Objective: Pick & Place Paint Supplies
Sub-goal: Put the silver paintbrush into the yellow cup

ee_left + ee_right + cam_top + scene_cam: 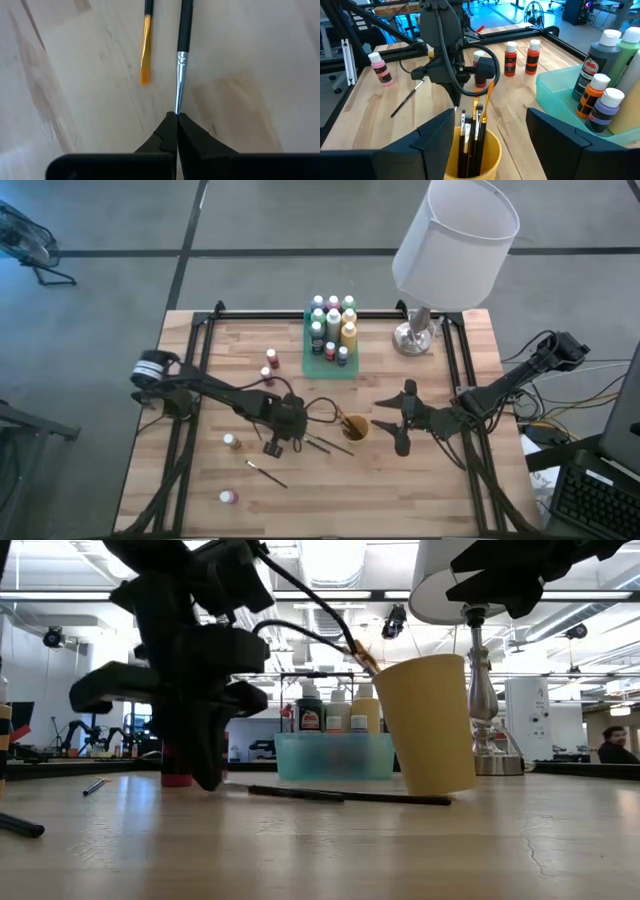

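A thin black-handled paintbrush (184, 30) with a silver ferrule runs away from my left gripper (176, 116), which is shut on its tip end near the table's middle (288, 432). A second brush with orange bristles (145, 60) lies flat on the wood beside it. To the right stands the orange-yellow cup (355, 427) holding several brushes (472, 125). My right gripper (385, 420) is open just to the right of the cup and touches nothing. Several paint bottles (333, 320) stand in the green tray (345, 368). My left gripper pinches the brush at the narrow end of its silver ferrule (177, 106) between its two fingertips. The fingers come from above, slanting steeply down, in line with the brush. The bristles are hidden between the fingers. Whether the handle's far end rests on the table I cannot tell.
Loose bottles stand on the table's left half: two red ones (270, 366), a small one (230, 442) and a pink one (228, 497). Another brush (266, 473) lies near the front. A lamp with a white shade (455, 235) stands at the back right.
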`<state>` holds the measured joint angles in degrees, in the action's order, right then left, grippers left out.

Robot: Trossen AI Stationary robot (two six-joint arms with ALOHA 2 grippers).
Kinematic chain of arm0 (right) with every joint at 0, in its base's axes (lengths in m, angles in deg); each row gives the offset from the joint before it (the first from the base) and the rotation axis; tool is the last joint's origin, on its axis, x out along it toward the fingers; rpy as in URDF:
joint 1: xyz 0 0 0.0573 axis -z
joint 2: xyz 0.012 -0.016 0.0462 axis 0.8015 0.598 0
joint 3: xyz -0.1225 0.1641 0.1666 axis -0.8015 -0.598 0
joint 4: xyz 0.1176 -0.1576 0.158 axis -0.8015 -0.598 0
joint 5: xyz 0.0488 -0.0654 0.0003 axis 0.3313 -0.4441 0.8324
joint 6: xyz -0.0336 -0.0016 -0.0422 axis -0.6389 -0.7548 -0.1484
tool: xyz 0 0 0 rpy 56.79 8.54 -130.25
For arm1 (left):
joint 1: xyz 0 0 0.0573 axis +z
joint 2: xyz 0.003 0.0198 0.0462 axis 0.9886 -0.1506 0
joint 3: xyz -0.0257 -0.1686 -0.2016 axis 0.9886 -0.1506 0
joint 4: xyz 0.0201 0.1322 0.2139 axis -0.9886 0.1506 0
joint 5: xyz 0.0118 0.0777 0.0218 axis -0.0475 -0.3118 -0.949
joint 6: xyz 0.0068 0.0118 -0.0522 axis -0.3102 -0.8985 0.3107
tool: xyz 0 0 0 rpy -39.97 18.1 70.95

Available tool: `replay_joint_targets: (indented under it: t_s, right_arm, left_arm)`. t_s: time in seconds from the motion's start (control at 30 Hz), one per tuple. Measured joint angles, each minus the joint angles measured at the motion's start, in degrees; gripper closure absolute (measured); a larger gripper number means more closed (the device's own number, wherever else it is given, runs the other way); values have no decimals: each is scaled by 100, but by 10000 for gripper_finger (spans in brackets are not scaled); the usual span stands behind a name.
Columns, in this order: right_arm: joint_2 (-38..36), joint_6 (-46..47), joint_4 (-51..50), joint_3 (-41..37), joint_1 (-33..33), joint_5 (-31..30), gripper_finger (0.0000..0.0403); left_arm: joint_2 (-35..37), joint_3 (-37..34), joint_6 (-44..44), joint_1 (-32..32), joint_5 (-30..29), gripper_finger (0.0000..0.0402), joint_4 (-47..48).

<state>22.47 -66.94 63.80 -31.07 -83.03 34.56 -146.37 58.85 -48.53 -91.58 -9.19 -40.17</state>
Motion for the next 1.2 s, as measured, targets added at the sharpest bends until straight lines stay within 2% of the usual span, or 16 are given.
replay_joint_targets:
  t_s: [0.47,0.83,1.0,1.2]
  right_arm:
    - [0,0,13,0,0,-2,129]
    - [0,0,15,0,0,-2,116]
    - [0,-180,18,0,-54,-8,117]
    - [133,-768,143,178,-343,-19,136]
  left_arm:
    - [112,418,-485,0,-9,401,-183]
    - [123,1263,-421,-84,-77,401,809]
    - [208,1513,-84,-91,-75,401,871]
    - [498,1535,537,-85,-19,401,610]
